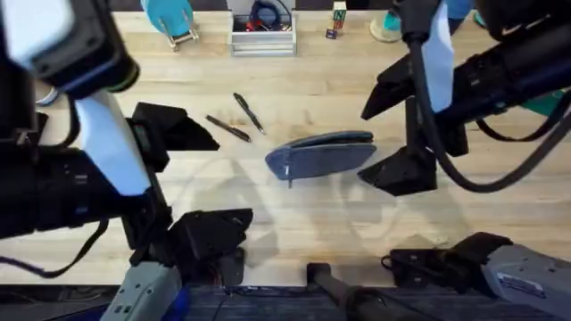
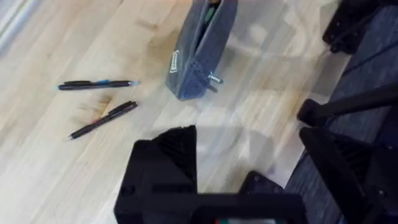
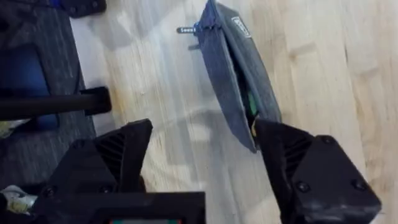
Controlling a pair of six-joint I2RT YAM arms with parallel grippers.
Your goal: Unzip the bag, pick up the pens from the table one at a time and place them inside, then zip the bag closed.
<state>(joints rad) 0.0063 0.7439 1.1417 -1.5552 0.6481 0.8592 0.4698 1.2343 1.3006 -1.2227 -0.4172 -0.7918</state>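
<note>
Right wrist view: my right gripper [image 3: 202, 165] stands wide, holding nothing, one finger [image 3: 311, 168] just beside the end of the bag [image 3: 233, 81]. The bag lies on the table [image 1: 294, 223] near its middle, its zipper gaping, the pull at the far end. My left gripper [image 2: 205, 180] hangs above bare wood; it is spread wide. Two pens [image 1: 229, 128] [image 1: 249, 113] lie side by side on the table, apart from the bag.
</note>
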